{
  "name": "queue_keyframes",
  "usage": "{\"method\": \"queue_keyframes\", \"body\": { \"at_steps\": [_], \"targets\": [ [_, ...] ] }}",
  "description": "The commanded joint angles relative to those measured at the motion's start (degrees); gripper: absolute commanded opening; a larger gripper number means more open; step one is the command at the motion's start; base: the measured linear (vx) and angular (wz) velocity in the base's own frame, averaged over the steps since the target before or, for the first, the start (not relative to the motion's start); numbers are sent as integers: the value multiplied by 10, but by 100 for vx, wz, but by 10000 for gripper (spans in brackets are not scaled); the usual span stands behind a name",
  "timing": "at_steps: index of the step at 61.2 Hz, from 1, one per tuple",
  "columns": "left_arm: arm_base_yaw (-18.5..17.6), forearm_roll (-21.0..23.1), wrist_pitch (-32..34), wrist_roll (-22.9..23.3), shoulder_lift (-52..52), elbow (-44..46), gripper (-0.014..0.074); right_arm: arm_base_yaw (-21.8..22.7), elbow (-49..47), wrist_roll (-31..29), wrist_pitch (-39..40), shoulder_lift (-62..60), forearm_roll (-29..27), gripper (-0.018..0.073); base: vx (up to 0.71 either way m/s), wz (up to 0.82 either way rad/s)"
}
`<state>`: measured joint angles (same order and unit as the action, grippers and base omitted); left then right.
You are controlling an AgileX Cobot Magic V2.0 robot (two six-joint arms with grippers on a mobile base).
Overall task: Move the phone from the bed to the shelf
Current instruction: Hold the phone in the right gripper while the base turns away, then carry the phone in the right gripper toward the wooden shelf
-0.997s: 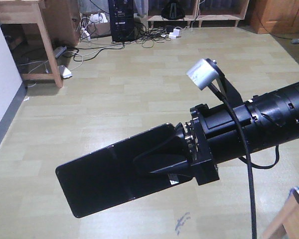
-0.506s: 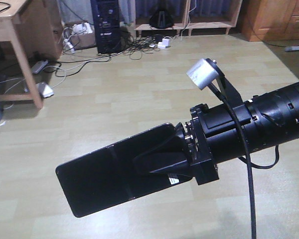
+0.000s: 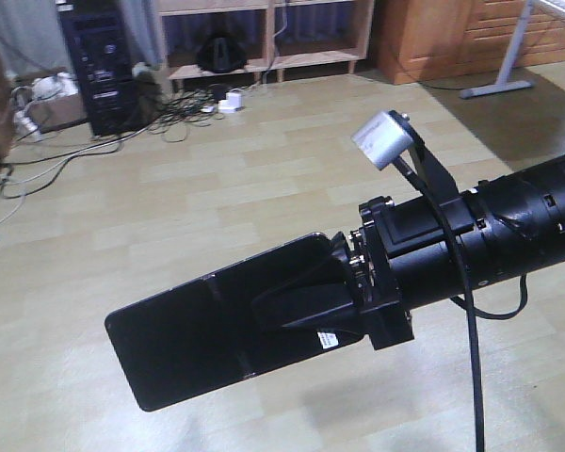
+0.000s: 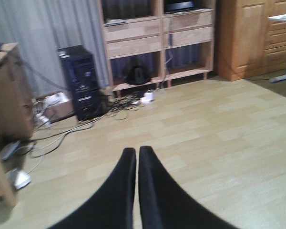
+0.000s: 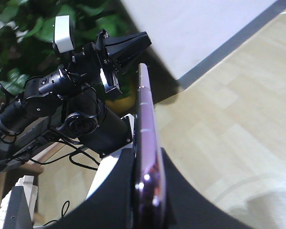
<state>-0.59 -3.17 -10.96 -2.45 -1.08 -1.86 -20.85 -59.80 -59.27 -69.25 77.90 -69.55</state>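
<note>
The phone (image 3: 193, 339), a thin black slab with a small white sticker near the held end, sticks out to the lower left over the floor, and my right gripper (image 3: 297, 306) is shut on it. In the right wrist view the phone's pinkish rim (image 5: 145, 124) runs edge-on between the black fingers (image 5: 119, 191). My left gripper (image 4: 136, 151) is shut with nothing in it, over bare floor. The light-wood shelf (image 4: 157, 36) stands against the far wall, and its lower boards (image 3: 264, 52) show in the front view. The bed is out of view.
A black computer tower (image 3: 99, 66) stands left of the shelf, with tangled cables and white adapters (image 3: 202, 99) on the floor. An orange-brown wooden cabinet (image 3: 443, 38) and a grey desk leg (image 3: 504, 75) are at the right. My left arm (image 5: 62, 90) is in front of a green plant (image 5: 19, 28).
The room has slid left in the front view: the wooden table and the checked bed corner are gone, and the shelf and cabinet have come in. The right gripper still holds the phone the same way.
</note>
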Motion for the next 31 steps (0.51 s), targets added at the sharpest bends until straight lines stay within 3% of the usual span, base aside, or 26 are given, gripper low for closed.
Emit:
{"method": "queue_keyframes", "body": {
  "at_steps": [1,31],
  "targets": [
    [-1,3,41,2,-3,15,1,0,-15,-2,-47,-18,-51,-1,44,-37],
    [-1,3,41,2,-3,15,1,0,-15,-2,-47,-18,-51,-1,45,-29]
  ]
}}
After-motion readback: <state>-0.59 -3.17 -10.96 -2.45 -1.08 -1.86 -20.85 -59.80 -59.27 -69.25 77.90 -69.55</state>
